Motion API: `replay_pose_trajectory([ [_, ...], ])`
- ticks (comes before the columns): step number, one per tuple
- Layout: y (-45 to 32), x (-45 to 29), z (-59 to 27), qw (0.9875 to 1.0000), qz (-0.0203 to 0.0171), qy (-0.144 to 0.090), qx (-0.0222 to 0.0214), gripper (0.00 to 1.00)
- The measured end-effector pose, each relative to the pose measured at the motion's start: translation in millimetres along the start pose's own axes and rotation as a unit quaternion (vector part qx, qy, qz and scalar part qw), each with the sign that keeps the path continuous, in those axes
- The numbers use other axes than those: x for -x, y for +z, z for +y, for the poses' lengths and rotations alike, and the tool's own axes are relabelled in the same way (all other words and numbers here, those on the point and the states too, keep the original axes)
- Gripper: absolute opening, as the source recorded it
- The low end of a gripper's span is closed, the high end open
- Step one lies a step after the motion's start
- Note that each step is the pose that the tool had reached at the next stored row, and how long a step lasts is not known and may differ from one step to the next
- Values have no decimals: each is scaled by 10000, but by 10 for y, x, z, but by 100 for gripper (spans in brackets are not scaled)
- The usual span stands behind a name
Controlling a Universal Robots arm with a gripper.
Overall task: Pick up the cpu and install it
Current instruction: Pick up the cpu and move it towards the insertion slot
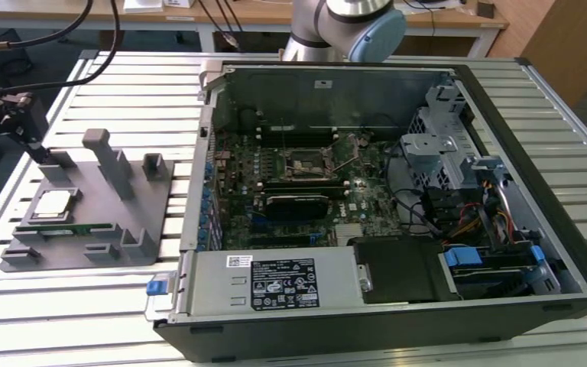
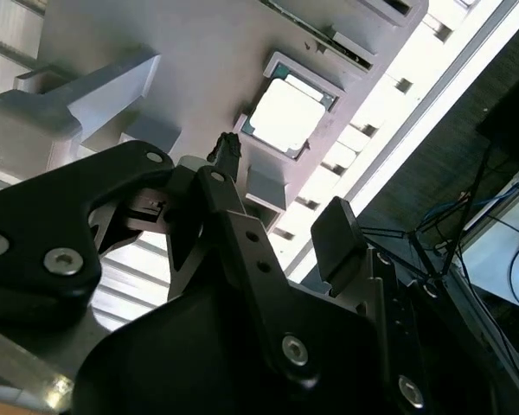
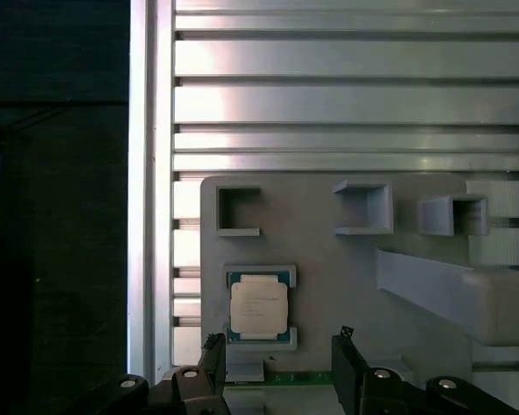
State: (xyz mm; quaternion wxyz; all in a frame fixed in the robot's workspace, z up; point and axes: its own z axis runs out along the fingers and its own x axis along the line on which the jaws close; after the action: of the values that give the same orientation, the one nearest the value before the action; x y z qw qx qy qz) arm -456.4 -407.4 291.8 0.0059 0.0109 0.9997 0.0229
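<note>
The cpu (image 1: pixel 54 205) lies flat in a square pocket of the grey fixture plate (image 1: pixel 110 206) on the exterior view's left, silvery top up. It also appears in both wrist views, cpu (image 3: pixel 258 307) and cpu (image 2: pixel 285 117). My gripper (image 3: pixel 278 370) hovers above the fixture, open, with nothing between its black fingers (image 3: pixel 213 361). The cpu sits just beyond the fingertips, apart from them. From outside, the gripper (image 1: pixel 28 138) hangs over the plate's far left end. The socket (image 1: pixel 304 162) sits on the motherboard inside the open computer case (image 1: pixel 497 115).
A green memory stick (image 1: pixel 66 228) lies on the fixture beside the cpu. Tall grey posts (image 1: pixel 105 157) rise from the plate. The fixture and case rest on a slatted metal table (image 1: pixel 89 306). Cables (image 1: pixel 69 46) run across the upper left.
</note>
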Motion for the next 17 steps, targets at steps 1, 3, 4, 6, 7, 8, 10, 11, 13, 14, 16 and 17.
replay_pose_trajectory([
  [1,18,0,-1,10000,3,0,0,60],
  [3,53,0,-2,10000,6,0,0,60],
  [4,69,0,-3,10000,7,0,0,60],
  [6,92,-1,-6,10000,8,0,-1,60],
  [7,100,-1,-9,10000,7,0,-3,60],
  [8,107,-1,-13,10000,8,0,-6,60],
  [10,123,-1,-20,10000,8,0,-13,60],
  [11,132,-1,-25,10000,8,0,-15,60],
  [13,150,-1,-34,10000,7,0,-15,60],
  [14,160,-1,-37,10000,7,0,-15,60],
  [16,177,-1,-43,10000,7,0,-15,60],
  [17,184,-1,-47,10000,7,0,-15,60],
])
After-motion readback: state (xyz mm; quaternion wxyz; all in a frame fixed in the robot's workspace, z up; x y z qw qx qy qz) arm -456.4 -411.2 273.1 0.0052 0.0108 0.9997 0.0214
